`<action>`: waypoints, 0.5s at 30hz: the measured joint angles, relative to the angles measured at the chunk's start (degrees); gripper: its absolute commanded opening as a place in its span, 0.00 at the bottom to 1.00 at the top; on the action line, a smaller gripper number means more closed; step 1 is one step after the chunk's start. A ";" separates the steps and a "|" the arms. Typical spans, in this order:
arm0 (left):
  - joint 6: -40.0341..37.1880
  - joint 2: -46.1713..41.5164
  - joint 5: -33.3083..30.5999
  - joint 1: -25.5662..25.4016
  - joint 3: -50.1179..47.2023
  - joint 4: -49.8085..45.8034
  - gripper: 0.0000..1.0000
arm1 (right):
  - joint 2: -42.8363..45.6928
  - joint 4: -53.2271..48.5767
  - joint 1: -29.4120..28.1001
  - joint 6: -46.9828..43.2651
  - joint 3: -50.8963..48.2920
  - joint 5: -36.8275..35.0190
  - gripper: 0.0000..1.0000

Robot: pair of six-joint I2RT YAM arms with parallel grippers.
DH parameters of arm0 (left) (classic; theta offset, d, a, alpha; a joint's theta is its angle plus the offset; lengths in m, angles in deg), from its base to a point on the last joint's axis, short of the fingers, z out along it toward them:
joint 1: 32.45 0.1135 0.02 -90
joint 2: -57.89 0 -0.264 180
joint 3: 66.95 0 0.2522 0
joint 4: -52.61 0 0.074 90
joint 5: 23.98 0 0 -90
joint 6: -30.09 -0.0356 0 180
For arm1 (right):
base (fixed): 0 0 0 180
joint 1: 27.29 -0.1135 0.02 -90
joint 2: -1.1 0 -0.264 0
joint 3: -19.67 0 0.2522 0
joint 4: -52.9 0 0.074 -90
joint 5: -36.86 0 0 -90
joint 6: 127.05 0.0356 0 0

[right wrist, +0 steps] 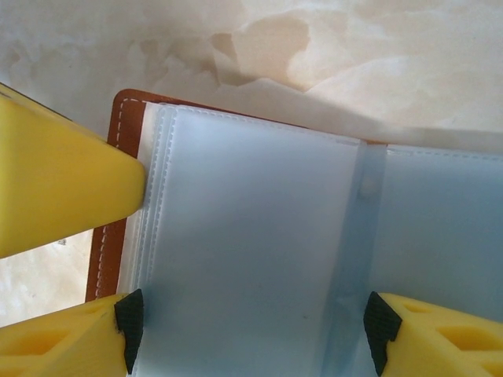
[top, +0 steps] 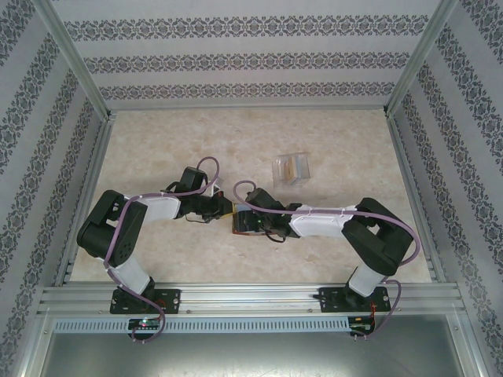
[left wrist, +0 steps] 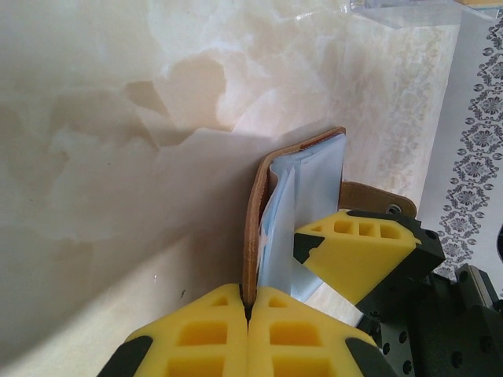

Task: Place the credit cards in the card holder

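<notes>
While the left jaws clench the brown cover of the opened card holder [top: 242, 225] at the middle of the desk [top: 157, 141], the right jaws, released wide, straddle its pale pockets [right wrist: 251, 236]; its long axis runs across them.

Pale marbled table [top: 157, 149]; clear box [top: 291, 168] right of centre; card holder [top: 242, 225] mid-table, contact unclear.

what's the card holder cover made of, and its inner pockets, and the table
Cover: looks like reddish-brown leather or faux leather, matte, pale stitching along its edge. Pockets: likely soft translucent plastic, slightly glossy, with seam lines. Table: pale marble-pattern surface, smooth; real stone or print, cannot tell.
</notes>
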 measured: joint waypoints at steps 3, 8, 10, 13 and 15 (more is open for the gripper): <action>0.00 0.00 0.00 0.00 0.00 0.00 0.00 | -0.09 -0.79 0.00 0.28 0.31 -0.94 0.76; 0.00 0.00 0.04 -0.02 0.00 0.00 0.00 | 0.68 -2.27 0.00 1.81 0.15 -4.59 0.72; 0.00 0.00 0.07 -0.02 0.00 0.00 0.00 | 2.01 -3.10 0.00 2.43 -0.87 -6.97 0.71; 0.00 0.00 0.09 -0.02 0.00 -0.02 0.00 | 4.59 -5.07 0.00 3.08 -2.69 -10.60 0.72; 0.00 0.00 0.09 -0.02 0.00 -0.02 0.00 | 6.27 -5.95 0.02 3.43 -3.63 -12.68 0.74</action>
